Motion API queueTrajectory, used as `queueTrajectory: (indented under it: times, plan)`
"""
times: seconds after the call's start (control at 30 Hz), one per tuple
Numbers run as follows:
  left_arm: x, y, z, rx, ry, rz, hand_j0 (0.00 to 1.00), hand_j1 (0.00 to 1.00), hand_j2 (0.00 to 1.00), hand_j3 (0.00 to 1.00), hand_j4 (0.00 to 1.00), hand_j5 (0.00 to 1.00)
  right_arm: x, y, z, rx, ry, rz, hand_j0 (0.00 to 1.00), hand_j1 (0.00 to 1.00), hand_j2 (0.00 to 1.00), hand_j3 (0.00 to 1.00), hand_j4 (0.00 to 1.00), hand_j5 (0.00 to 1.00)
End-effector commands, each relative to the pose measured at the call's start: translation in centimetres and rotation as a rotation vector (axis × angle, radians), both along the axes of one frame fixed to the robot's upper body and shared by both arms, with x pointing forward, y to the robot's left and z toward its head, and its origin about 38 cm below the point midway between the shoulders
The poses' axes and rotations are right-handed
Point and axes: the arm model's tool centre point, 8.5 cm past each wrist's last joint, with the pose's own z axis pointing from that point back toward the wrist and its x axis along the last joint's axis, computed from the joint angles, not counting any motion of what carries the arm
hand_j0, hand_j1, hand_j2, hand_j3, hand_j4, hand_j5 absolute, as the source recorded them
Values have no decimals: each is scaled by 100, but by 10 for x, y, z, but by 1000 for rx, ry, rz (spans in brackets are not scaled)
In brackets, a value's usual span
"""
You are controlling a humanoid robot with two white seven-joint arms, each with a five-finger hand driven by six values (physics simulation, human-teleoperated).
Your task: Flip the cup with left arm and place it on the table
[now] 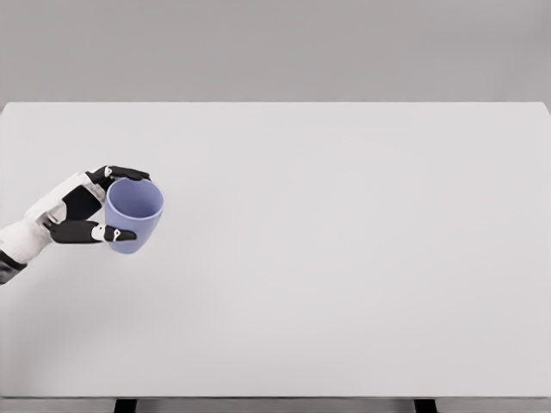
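At the far left, at about nine o'clock on the counter, the left hand comes in from the lower left edge. Its fingers are wrapped around the cup: some curl over the upper rim, and another digit presses along the lower side wall. The right arm is not in sight.

The cup is a pale blue-violet tumbler with no handle, its mouth open toward the camera and a little to the upper right, so the inside wall shows. Whether its base touches the counter or hangs just above it cannot be told from this view.

It looks like a light, stiff, thin-walled vessel, probably smooth plastic or glazed ware, so it should turn easily at the wrist but could slide in a loose hold. The walls taper toward the base, which would tend to squeeze it out of a pinch placed low down. The safest hold seems to be across the upper body near the rim, on opposite sides, as it is taken now.
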Motion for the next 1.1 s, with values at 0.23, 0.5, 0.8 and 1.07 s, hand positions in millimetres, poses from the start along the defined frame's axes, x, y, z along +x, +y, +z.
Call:
queueTrajectory:
  times: [0.23, 0.5, 0.8, 1.07]
  plan:
    - [0, -4, -18, -31, 46, 13, 71, 71, 71, 71, 71, 71, 0, 0, 0, 0, -1, -1, 100, 100, 100, 100, 100, 100]
    - [-1, -8, -24, -30, 62, 6, 86, 86, 86, 86, 86, 86, 0, 0, 0, 0, 0, 1, 100, 100, 100, 100, 100, 100]
    - [-3, -11, -28, -28, 72, 1, 95, 95, 95, 95, 95, 95, 0, 0, 0, 0, -1, -1, 100, 100, 100, 100, 100, 100]
    - [-4, -12, -27, -24, 63, -4, 100, 100, 100, 100, 100, 100, 0, 0, 0, 0, -1, -1, 100, 100, 100, 100, 100, 100]
